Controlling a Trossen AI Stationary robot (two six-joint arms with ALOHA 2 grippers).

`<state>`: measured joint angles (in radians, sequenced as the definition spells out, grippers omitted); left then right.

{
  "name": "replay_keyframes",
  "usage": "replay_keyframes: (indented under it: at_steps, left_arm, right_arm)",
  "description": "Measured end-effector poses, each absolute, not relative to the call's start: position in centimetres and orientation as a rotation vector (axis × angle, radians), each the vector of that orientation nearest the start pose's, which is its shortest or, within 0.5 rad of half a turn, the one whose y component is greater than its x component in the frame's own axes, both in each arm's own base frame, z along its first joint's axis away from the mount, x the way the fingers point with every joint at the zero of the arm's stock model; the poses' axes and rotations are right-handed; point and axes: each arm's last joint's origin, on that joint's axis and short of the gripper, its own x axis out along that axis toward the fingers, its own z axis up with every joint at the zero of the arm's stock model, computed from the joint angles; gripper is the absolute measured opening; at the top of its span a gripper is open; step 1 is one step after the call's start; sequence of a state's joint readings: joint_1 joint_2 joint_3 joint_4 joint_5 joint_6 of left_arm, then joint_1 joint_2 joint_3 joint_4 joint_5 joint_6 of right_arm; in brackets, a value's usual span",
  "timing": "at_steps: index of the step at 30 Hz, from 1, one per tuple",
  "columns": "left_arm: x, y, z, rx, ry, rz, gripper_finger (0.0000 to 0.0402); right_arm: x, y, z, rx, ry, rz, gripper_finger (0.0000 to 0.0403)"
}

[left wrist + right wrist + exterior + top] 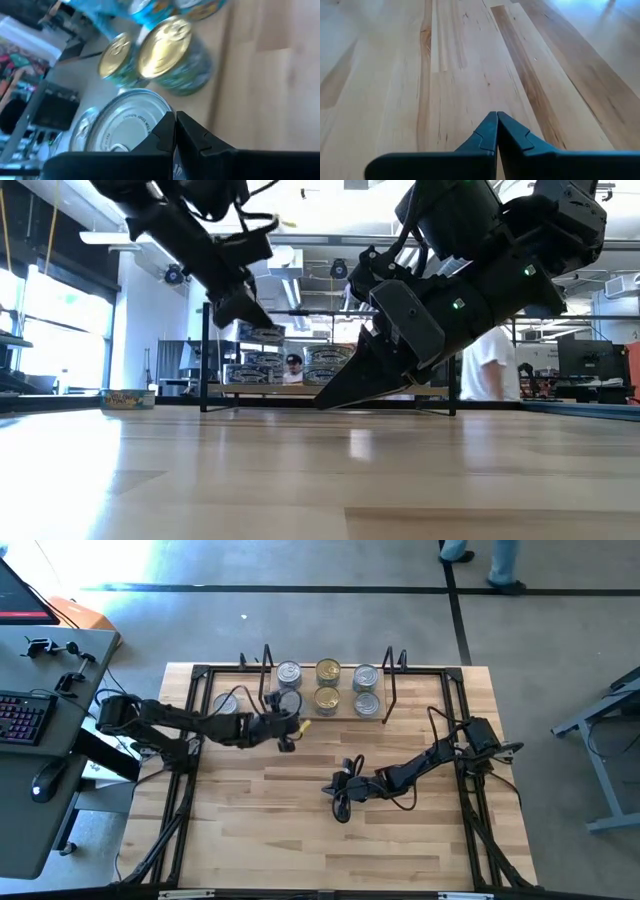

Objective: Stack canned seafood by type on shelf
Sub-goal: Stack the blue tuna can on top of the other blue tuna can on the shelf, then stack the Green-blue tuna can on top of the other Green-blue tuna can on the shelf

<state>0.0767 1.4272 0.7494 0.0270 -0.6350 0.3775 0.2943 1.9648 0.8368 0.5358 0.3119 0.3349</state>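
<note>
The shelf [345, 716] stands at the table's far edge, with black wire frames at both ends. On it are silver-lidded tins [366, 676] and gold-lidded tins [328, 671] in two rows. My left gripper [287, 712] is shut at the shelf's left end, its tips over the rim of a silver tin [125, 127] that tops a stack [264, 333]. Two gold tins [165, 47] stand to the right of it. One more tin [228, 702] sits on the table left of the shelf. My right gripper [335, 788] is shut and points down low over bare table wood [470, 75]. My left gripper [175, 117] has its shut fingertips at the near rim of the silver tin's lid [150, 120], coming slanting from above and the table's left side. I cannot tell whether they touch it. The tin stands upright on its stack.
A grey desk with a keyboard [22, 718] and a mouse [42, 783] stands left of the table. Cables trail beside both arms. A person [490, 360] shows in the room behind the shelf. Bare wood [300, 840] lies on the table's near half.
</note>
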Motion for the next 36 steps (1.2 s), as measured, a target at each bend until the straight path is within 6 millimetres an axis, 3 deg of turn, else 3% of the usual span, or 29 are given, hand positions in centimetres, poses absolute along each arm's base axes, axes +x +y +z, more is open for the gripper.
replay_keyframes:
  at_steps: [9, 15, 25, 30, 36]
  left_arm:
    - [27.3, 7.1, 19.8, 0.449, 0.830, 0.594, 0.0000]
    - [26.9, 8.2, 19.7, 0.417, 0.842, 0.596, 0.0001]
    - [26.9, 8.4, 19.7, 0.398, 0.836, 0.578, 0.0045]
    - [26.8, 8.5, 19.8, 0.424, 0.848, 0.653, 0.0076]
    - [26.9, 6.5, 21.2, 0.406, 0.769, 0.654, 0.0089]
  right_arm:
    - [34.7, 9.6, 9.8, 0.153, 0.554, -0.112, 0.0000]
    - [34.7, 9.6, 9.8, 0.153, 0.554, -0.112, 0.0000]
    - [34.7, 9.6, 9.8, 0.153, 0.554, -0.112, 0.0000]
    - [34.7, 9.6, 9.8, 0.153, 0.554, -0.112, 0.0000]
    - [34.7, 9.6, 9.8, 0.154, 0.554, -0.113, 0.0000]
